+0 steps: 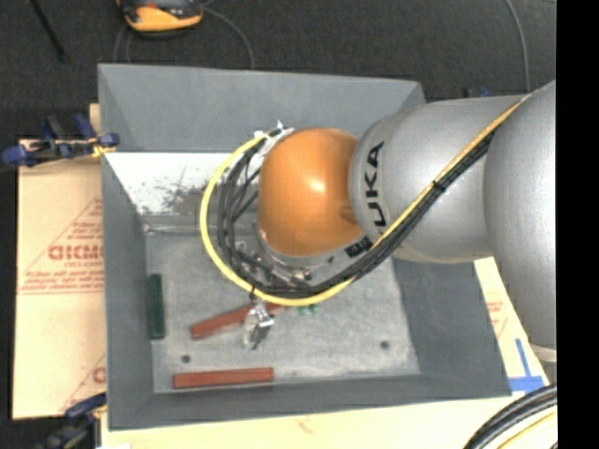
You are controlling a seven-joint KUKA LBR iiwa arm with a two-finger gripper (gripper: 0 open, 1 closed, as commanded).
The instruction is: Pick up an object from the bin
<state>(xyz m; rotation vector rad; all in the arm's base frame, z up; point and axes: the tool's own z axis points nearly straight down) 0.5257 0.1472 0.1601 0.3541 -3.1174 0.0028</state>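
My gripper point(256, 326) reaches down near the front middle of the bin floor, its metal fingertips showing below the orange cover. They stand at the right end of a short reddish-brown bar point(217, 325) that lies slanted on the floor. I cannot make out whether the bar sits between the fingers. A longer reddish-brown bar point(223, 377) lies flat along the front wall, below the gripper. A dark green stick point(155, 306) lies upright-oriented along the left side of the floor.
The arm with its orange cover and yellow cable loop hangs over the middle and back of the bin. A small green speck lies on the floor just right of the gripper. The bin's walls slope steeply inward.
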